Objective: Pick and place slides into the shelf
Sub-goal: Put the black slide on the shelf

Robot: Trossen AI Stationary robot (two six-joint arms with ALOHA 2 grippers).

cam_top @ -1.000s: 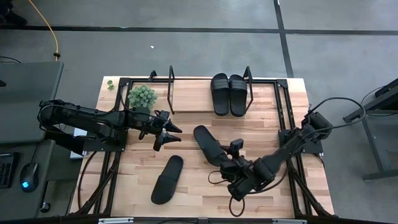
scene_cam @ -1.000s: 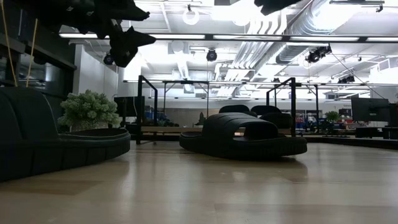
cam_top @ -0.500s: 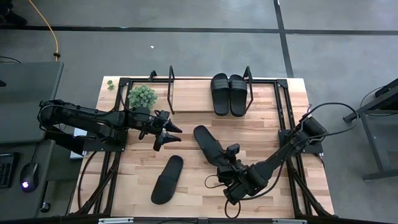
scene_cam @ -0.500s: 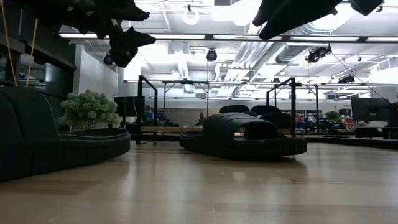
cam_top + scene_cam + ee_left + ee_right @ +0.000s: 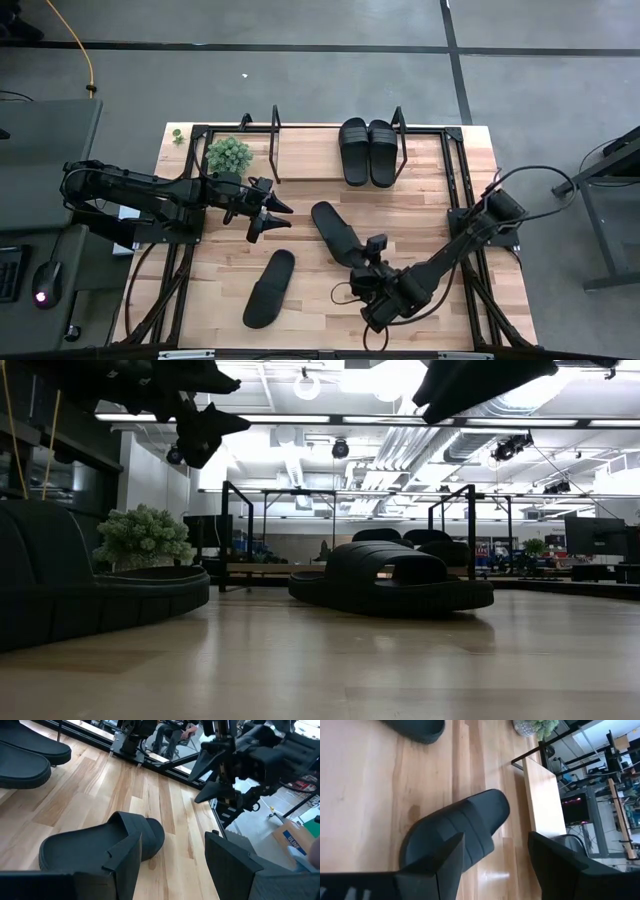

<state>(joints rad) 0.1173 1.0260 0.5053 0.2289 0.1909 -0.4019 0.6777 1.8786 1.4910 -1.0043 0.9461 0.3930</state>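
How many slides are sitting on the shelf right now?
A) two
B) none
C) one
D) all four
A: in the high view two slides lie side by side at the right end of the shelf, while the other two slides, one and another, lie on the table.

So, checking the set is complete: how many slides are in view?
4: two side by side on the shelf at and, one mid-table, one nearer the front. None looks hidden.

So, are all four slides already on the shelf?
No, only two slides sit side by side on the shelf; two others lie on the table.
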